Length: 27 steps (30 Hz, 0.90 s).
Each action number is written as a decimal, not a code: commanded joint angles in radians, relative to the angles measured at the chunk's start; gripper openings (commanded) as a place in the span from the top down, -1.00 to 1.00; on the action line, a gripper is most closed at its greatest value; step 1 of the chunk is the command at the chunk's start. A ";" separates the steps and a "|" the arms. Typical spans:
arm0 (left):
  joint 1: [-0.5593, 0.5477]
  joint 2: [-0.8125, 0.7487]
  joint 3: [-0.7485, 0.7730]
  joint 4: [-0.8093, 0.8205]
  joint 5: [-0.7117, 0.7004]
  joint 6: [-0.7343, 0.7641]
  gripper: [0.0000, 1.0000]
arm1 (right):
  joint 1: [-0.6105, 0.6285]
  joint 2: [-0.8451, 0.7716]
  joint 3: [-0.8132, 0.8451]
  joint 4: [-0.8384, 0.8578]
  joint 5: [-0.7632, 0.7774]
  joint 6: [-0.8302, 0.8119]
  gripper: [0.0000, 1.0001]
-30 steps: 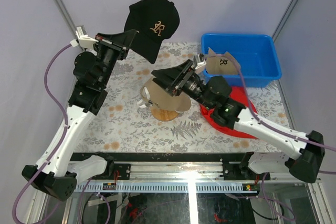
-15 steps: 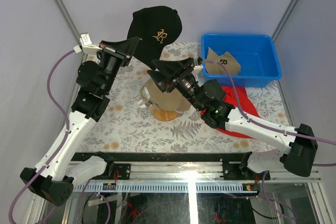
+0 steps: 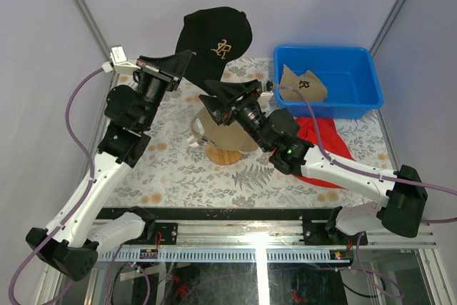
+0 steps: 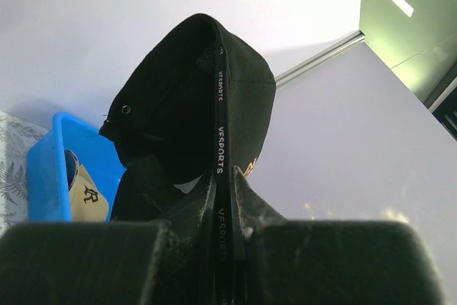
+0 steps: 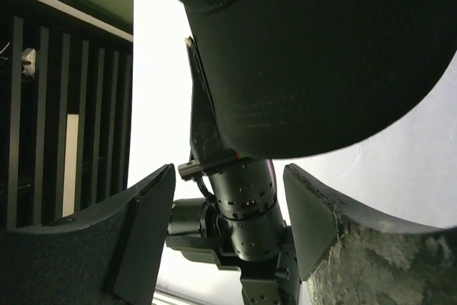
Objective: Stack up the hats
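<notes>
My left gripper (image 3: 184, 58) is shut on the side edge of the black hat with the gold logo (image 3: 214, 39) and holds it high over the table's back. In the left wrist view the hat (image 4: 189, 98) hangs from the pinched band between my jaws (image 4: 223, 198). My right gripper (image 3: 227, 94) is open and empty, pointing up just under the hat's brim (image 5: 321, 55), with fingers (image 5: 143, 226) apart. A tan hat (image 3: 227, 133) sits on the wooden stand (image 3: 225, 155). Another tan hat (image 3: 303, 85) lies in the blue bin (image 3: 357, 98). The white hat is not clearly visible.
A red cloth (image 3: 325, 144) lies right of the stand, partly under my right arm. The blue bin also shows in the left wrist view (image 4: 43, 169) with the tan hat (image 4: 86, 194) inside. Purple walls enclose the table on three sides.
My left gripper has carried the black hat to the right, toward the table's middle. My right gripper has moved left, away from the bin, and come up under the hat's brim.
</notes>
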<state>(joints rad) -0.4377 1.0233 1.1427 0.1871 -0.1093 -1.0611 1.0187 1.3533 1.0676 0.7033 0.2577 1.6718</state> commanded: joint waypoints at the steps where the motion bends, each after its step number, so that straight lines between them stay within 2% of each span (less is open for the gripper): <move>1: -0.015 -0.034 -0.011 0.105 -0.030 -0.014 1.00 | -0.003 0.007 0.040 0.077 0.085 -0.020 -0.38; 8: -0.028 -0.063 -0.043 0.097 -0.022 -0.023 1.00 | -0.031 0.006 0.050 0.073 0.111 -0.053 -0.37; 12: -0.037 -0.084 -0.064 0.083 -0.019 -0.028 1.00 | -0.059 -0.019 0.052 0.065 0.129 -0.103 -0.27; 21: -0.072 -0.105 -0.094 0.066 -0.004 -0.052 1.00 | -0.097 -0.063 0.064 0.028 0.159 -0.197 -0.20; 27: -0.126 -0.114 -0.120 0.066 -0.018 -0.056 1.00 | -0.114 -0.075 0.062 0.031 0.171 -0.218 -0.01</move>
<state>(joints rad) -0.5266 0.9337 1.0466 0.2089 -0.1425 -1.1152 0.9379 1.3228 1.0752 0.6704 0.3168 1.5051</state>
